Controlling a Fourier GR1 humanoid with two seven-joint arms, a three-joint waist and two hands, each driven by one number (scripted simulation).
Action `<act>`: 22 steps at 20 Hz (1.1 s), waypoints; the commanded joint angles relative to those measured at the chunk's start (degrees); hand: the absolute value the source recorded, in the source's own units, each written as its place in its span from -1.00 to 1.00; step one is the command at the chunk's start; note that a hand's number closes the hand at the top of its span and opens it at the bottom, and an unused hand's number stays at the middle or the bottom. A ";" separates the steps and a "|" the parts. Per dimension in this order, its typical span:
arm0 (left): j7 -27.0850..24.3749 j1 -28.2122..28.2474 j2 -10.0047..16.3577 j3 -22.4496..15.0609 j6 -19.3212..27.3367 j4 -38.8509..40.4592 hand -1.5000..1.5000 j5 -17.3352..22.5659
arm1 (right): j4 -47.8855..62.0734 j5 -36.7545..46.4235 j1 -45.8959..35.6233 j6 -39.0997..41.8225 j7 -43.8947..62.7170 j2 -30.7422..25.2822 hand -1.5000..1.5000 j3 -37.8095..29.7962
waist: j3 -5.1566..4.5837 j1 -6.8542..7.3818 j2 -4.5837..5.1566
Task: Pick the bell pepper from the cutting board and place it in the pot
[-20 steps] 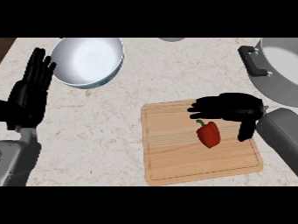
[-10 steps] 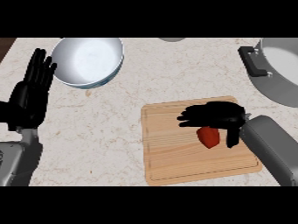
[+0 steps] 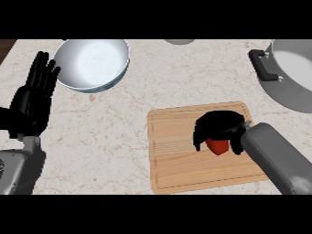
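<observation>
One step is in hand and none is complete: your right hand (image 3: 219, 127) arches over the bell pepper (image 3: 217, 146), fingers curled down around it, on the cutting board (image 3: 178, 160). The lift and the carry to the pot (image 3: 290, 93), well apart at upper right, appear not yet done. Your left hand (image 3: 31, 98) rests spread at the left.

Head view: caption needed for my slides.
Right hand curled over bell pepper on cutting board, pot at upper right.

The right hand (image 3: 219, 124) has come down and curled over the bell pepper (image 3: 217, 146).
</observation>
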 commanded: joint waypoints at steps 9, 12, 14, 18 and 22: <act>1.05 0.68 -0.66 0.97 -0.83 -0.76 0.00 -0.32 | -9.92 0.95 8.48 -2.24 -1.30 2.07 1.00 -1.17 | 0.66 -0.71 0.32; -0.92 -0.39 2.02 4.52 -4.86 2.80 0.00 2.37 | -10.12 0.21 7.32 -7.29 -2.54 -0.75 1.00 -6.36 | 0.65 -0.72 0.52; 0.97 2.93 -0.92 1.02 -0.81 -3.02 0.00 -0.96 | -15.36 -1.00 8.92 -4.11 0.09 -0.74 1.00 -7.80 | 0.67 -0.60 0.27; 0.44 -0.64 0.16 1.91 -1.92 -0.93 0.00 0.20 | 0.14 -3.26 -1.11 -5.70 27.70 2.58 1.00 -24.24 | 0.64 -0.09 1.70; -0.02 -0.39 0.47 1.95 -2.05 -1.10 0.00 -0.07 | 2.89 -4.33 -4.18 -9.35 40.99 1.80 1.00 -31.88 | 0.43 0.44 2.29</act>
